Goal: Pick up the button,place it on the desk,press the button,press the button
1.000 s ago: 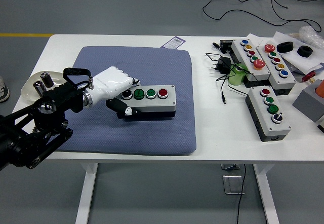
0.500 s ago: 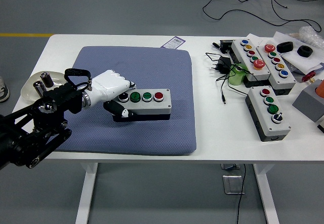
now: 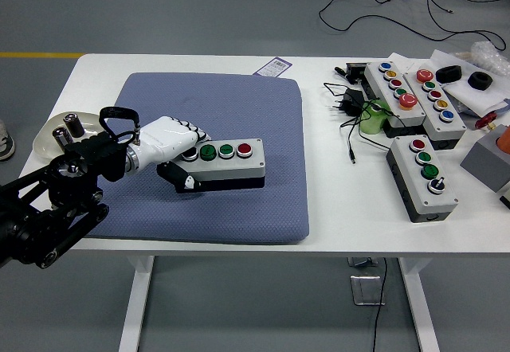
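A grey button box [image 3: 227,161] with a black, two green and a red button shows against the blue mat [image 3: 215,113]. My left hand [image 3: 177,151], white with a black thumb, is letting go of the box's left end, fingers over the top and thumb against its front side. Whether the box rests on the mat or hangs just above it, I cannot tell. The right arm is out of view.
Three more button boxes [image 3: 422,177] [image 3: 394,91] [image 3: 434,101] stand at the right with a black adapter and cables [image 3: 351,105]. A plate with small metal parts [image 3: 56,133] sits at the left edge. A grey block [image 3: 486,161] is at far right.
My left hand has moved the button box a little to the left, by roughly a button's width or two, now letting go of its left end.
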Motion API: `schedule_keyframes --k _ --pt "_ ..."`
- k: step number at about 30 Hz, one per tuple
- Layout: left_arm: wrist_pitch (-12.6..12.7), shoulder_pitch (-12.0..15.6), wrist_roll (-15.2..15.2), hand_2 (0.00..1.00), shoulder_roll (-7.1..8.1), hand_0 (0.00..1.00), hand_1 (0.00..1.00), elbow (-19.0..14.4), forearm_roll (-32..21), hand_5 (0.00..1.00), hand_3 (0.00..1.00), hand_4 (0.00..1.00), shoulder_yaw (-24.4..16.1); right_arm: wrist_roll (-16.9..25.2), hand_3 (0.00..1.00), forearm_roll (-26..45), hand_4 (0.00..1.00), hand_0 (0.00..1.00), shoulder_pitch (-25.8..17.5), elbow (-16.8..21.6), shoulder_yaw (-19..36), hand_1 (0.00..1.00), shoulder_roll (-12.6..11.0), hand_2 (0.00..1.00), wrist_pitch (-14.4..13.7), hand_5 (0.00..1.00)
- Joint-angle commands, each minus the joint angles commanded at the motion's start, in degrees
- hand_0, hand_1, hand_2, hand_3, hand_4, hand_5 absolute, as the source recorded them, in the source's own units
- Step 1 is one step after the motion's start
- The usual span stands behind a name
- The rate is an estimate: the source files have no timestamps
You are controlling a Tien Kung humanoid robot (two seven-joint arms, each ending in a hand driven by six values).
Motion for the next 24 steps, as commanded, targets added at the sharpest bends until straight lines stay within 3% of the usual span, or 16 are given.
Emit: schedule_keyframes --k 7,9,10,15,16,21,22,24 --pt "-4.29 2.54 0.38 0.998 0.65 0.981 0.987 -5.15 0.00 0.731 0.998 0.998 -6.96 0.08 0.635 0.40 0.311 0.672 0.07 0.00 -0.27 0.645 0.00 0.689 -0.08 0.193" --pt "-3.06 3.61 0.73 0.998 0.72 0.981 0.987 -7.93 0.00 0.731 0.998 0.998 -9.59 0.10 0.635 0.31 0.311 0.672 0.12 0.00 -0.13 0.645 0.01 0.689 -0.10 0.193" --pt "-2.64 4.10 0.96 0.990 0.75 0.949 0.952 -9.42 0.00 0.775 0.936 0.998 -10.72 0.12 0.635 0.24 0.312 0.672 0.14 0.00 -0.07 0.646 0.00 0.690 -0.10 0.191" --pt "0.01 5.75 2.60 0.990 1.05 0.949 0.952 -16.77 0.00 0.775 0.936 0.998 -13.93 0.14 0.635 0.08 0.312 0.672 0.19 0.00 0.13 0.646 0.00 0.690 -0.10 0.191" --pt "0.53 5.91 3.03 0.345 1.14 0.247 0.311 -17.65 0.00 0.831 0.768 0.998 -14.03 0.14 0.635 0.07 0.311 0.672 0.20 0.00 0.17 0.645 0.00 0.690 -0.10 0.191" --pt "1.55 6.68 5.95 0.345 1.52 0.247 0.311 -22.12 -6.06 0.831 0.768 0.998 -13.52 0.12 0.635 0.02 0.311 0.672 0.23 0.00 0.18 0.645 0.00 0.690 -0.07 0.191" --pt "1.47 6.77 6.52 0.069 1.55 0.002 0.002 -22.76 -7.69 0.998 0.644 0.962 -13.24 0.12 0.635 0.05 0.311 0.672 0.24 0.00 0.14 0.645 0.00 0.690 -0.08 0.191" --pt "0.58 6.92 7.60 0.069 1.56 0.002 0.002 -23.76 -10.33 0.998 0.644 0.962 -12.53 0.13 0.635 0.11 0.311 0.672 0.22 0.00 0.09 0.645 -0.01 0.690 -0.09 0.191"
